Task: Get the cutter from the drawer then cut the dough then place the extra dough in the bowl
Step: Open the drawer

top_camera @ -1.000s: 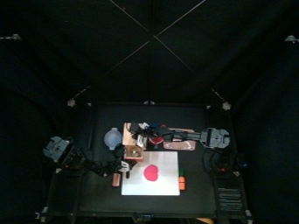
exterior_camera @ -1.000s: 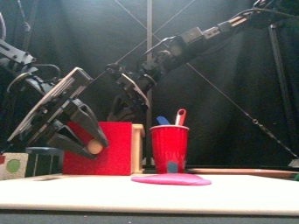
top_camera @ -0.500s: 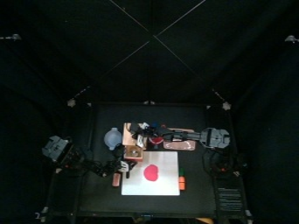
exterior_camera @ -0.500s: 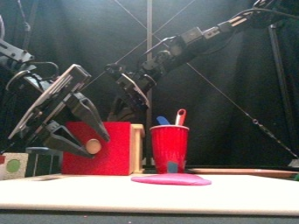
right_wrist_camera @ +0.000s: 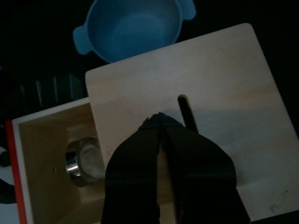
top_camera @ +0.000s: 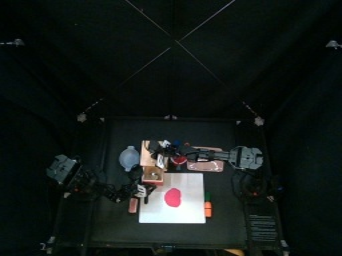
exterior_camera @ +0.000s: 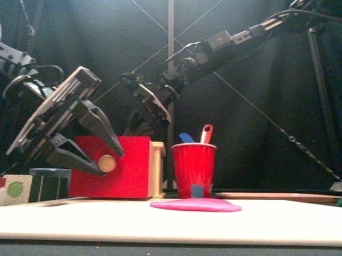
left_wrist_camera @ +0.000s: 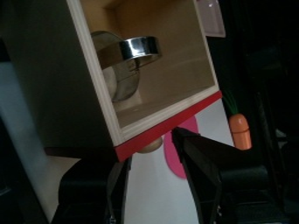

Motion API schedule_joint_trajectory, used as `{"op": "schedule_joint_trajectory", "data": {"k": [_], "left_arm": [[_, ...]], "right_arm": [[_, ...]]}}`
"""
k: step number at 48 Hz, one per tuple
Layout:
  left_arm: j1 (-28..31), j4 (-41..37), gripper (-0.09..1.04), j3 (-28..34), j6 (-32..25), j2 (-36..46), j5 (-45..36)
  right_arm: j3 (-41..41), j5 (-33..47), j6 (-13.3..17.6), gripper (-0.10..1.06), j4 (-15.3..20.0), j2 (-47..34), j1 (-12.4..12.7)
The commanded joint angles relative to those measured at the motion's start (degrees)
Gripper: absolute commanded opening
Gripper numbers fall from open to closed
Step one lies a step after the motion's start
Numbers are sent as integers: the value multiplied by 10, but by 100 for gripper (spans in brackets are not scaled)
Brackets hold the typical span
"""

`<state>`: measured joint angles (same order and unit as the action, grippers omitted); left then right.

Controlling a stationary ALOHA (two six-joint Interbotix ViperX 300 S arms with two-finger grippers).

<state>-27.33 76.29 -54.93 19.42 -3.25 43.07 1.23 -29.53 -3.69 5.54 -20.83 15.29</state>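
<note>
Cutter (left_wrist_camera: 126,63) lies on its side inside the open drawer of the wooden box (right_wrist_camera: 205,87), its metal ring catching the light against the drawer's pale floor. We see nothing else in that drawer, and nothing touches the cutter.

The left gripper (left_wrist_camera: 149,152) has its jaws clenched on the drawer knob (exterior_camera: 104,163), which sits in the middle of the red drawer front (exterior_camera: 123,178). The right gripper (right_wrist_camera: 163,128) comes in from the right and points down at the box's top, just beside the slot. Its jaws are pressed together with nothing between them (whether the tips touch the wood we cannot tell).

Around the box the worktop (top_camera: 118,230) is crowded. The blue-grey bowl (right_wrist_camera: 105,44) stands empty just left of the box, close to it. The red cup (exterior_camera: 194,170) stands just beside the box on the right, holding a blue knife (exterior_camera: 186,138) and a red knife (exterior_camera: 205,133). The right arm reaches over this cup to get to the box.

In front of the cup, the pink dough (exterior_camera: 195,205) lies flat on the white cutting board (top_camera: 194,185), well clear of both grippers. An orange toy with a green end (left_wrist_camera: 239,129) lies near the board's right edge. The open drawer and the left arm crowd the board's back left corner.
</note>
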Motion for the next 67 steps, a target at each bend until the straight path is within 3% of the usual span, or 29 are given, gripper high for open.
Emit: {"op": "schedule_joint_trajectory", "data": {"k": [1, 25, 52, 67], "left_arm": [[-4, -1, 78, 2, -1, 13, 4], [23, -31, 80, 1, -4, 6, -4], [34, -57, 96, -4, -3, 10, -25], [38, -56, 97, -7, -4, 28, -30]], "right_arm": [[13, -10, 1, 4, 0, -4, -1], [13, -7, 1, 4, -2, -4, -1], [13, -8, 0, 4, -2, -4, -2], [14, -8, 0, 4, -2, -4, -1]]}}
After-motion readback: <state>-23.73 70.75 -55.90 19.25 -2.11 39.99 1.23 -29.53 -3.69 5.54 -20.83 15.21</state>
